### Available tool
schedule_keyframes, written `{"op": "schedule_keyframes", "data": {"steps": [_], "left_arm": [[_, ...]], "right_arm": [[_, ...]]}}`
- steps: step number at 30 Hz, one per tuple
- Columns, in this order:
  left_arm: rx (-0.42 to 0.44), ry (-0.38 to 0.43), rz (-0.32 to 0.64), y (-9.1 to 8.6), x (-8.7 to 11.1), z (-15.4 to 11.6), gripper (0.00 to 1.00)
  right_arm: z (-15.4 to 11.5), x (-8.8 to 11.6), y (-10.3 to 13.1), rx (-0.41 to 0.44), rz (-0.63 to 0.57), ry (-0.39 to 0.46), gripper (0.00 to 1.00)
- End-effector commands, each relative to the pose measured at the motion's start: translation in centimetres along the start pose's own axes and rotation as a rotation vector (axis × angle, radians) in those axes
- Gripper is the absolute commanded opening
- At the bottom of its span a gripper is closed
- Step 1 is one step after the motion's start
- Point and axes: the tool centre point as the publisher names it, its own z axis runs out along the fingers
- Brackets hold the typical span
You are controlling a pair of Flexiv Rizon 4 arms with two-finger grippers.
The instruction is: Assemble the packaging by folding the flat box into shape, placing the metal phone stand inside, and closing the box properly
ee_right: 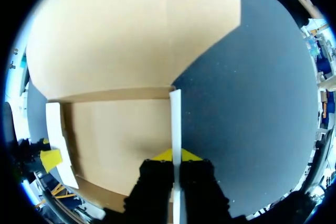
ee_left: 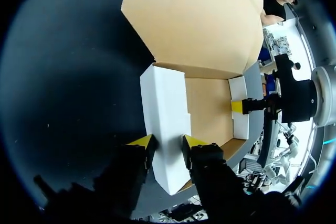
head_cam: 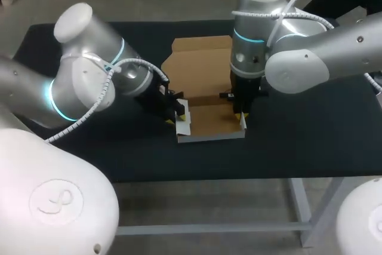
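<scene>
A cardboard box (head_cam: 212, 121), brown inside and white outside, lies on the black table with its lid flap (head_cam: 200, 64) folded back flat behind it. My left gripper (head_cam: 179, 116) straddles the raised white left side wall (ee_left: 163, 103), and its yellow fingertips (ee_left: 143, 141) are closing on that wall from both sides. My right gripper (head_cam: 240, 114) is shut on the thin upright right side wall (ee_right: 175, 114). In the right wrist view the right gripper (ee_right: 177, 156) pinches this wall, and a tip of the left gripper (ee_right: 51, 159) shows across the tray. No phone stand is in view.
The black tabletop (head_cam: 310, 141) spreads out on both sides of the box, with its front edge close below the box. Both arms come in low over the table from the sides. The lid (ee_left: 194, 19) covers the table behind the tray.
</scene>
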Motion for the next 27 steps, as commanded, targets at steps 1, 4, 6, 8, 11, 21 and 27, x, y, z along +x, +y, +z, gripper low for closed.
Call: {"op": "schedule_keyframes", "data": {"steps": [1, 4, 6, 8, 11, 21, 27], "left_arm": [[0.004, -0.185, -0.008, -0.1, 0.2, 0.6, 0.33], [0.006, -0.22, -0.015, -0.2, 0.1, 0.8, 0.28], [0.0, -0.239, -0.017, -0.3, 0.0, 0.9, 0.26], [-0.009, -0.26, -0.018, -0.4, -0.2, 1.0, 0.26], [-0.017, -0.289, -0.02, -0.5, -0.3, 1.1, 0.26], [-0.022, -0.367, -0.021, -0.5, -0.8, 1.4, 0.17], [-0.033, -0.402, -0.022, -0.5, -1.1, 1.7, 0.18]], "right_arm": [[0.0, 0.2, 0.1, 0.004, 0.0, -0.002, 0.0], [0.0, 0.2, 0.1, 0.004, 0.0, -0.002, 0.0], [0.0, 0.2, 0.1, 0.004, 0.0, -0.002, 0.0], [0.0, 0.2, 0.1, 0.004, 0.0, -0.002, 0.0], [0.0, 0.2, 0.1, 0.004, 0.0, -0.002, 0.0], [0.0, 0.2, 0.1, 0.004, 0.0, -0.002, 0.0], [0.0, 0.2, 0.1, 0.004, 0.0, -0.002, 0.0]]}}
